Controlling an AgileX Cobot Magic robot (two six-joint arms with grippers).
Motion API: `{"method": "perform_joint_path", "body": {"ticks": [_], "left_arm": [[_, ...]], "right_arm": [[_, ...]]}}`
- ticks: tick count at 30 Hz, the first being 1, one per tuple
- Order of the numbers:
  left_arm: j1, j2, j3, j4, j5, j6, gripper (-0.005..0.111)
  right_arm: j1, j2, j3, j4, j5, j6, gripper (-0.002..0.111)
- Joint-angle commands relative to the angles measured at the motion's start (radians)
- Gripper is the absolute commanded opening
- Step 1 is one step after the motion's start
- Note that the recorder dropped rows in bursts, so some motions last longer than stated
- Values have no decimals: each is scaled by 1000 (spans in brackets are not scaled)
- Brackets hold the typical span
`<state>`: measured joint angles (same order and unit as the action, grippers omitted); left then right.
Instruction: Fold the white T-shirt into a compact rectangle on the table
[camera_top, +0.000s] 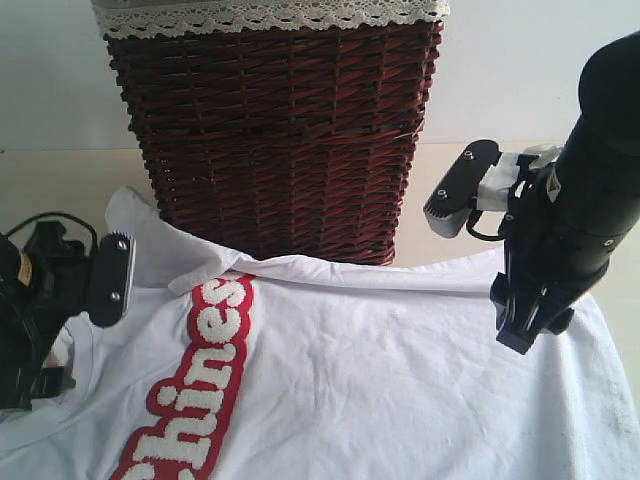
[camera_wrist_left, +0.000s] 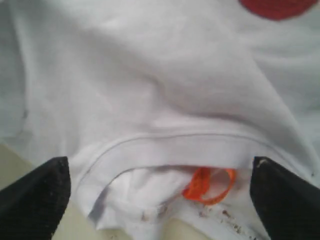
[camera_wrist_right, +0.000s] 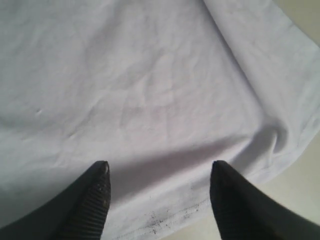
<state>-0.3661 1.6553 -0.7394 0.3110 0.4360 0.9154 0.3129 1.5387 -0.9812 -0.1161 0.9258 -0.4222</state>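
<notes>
on the broad pale cream table (camera_top: 50, 180), in front of a dark woven wicker basket (camera_top: 280, 130) with lace trim, the white cotton t-shirt (camera_top: 380, 350) with a red lettered band (camera_top: 190, 390) lies spread sideways, its far edge seemingly turned over along a crease just beside the basket. i judge this as a moment between folds, with nothing gripped. my left gripper (camera_wrist_left: 160, 192) sits low at the neck end, jaws spread wide to either side of the ribbed collar (camera_wrist_left: 175, 145) and the small orange tag (camera_wrist_left: 207, 185), holding nothing. my right gripper (camera_wrist_right: 160, 185) points steeply down from an angled black arm over the plain cloth near the shirt's edge, jaws likewise apart and empty. next i'd need both to pinch matching edges and carry them across evenly, keeping the cloth from bunching.
</notes>
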Motion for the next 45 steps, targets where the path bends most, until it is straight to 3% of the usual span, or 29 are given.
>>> {"method": "perform_joint_path", "body": {"ticks": [1,3,7,14,19,22,28,33,39,41,45], "left_arm": [[7,-137,-9,-72,61,-92,93],[7,-165,40,-162,89,11,93],[7,-126,115,-166,125,235,93],[7,-65,100,-162,63,242,93],[7,-4,-3,-164,140,203,92],[17,28,-88,-206,228,166,85],[18,28,-105,-274,274,161,53],[16,2,-109,-280,274,154,42],[16,-13,-112,-302,429,-52,18],[16,-13,-121,-302,512,-18,22],[16,-17,-136,-299,614,16,51]], "right_arm": [[2,13,-3,34,-8,-1,58],[2,11,-3,43,-8,-1,58],[2,11,-3,78,-26,-1,58],[2,11,-3,116,-61,-3,58],[2,11,-3,116,-61,-3,58],[2,11,-3,116,-68,-3,58],[2,13,-3,127,-111,-29,58],[2,13,-3,143,-113,-40,58],[2,13,-3,143,-104,-37,58],[2,13,-3,158,-104,-37,58],[2,13,-3,232,-114,-85,58]]}}
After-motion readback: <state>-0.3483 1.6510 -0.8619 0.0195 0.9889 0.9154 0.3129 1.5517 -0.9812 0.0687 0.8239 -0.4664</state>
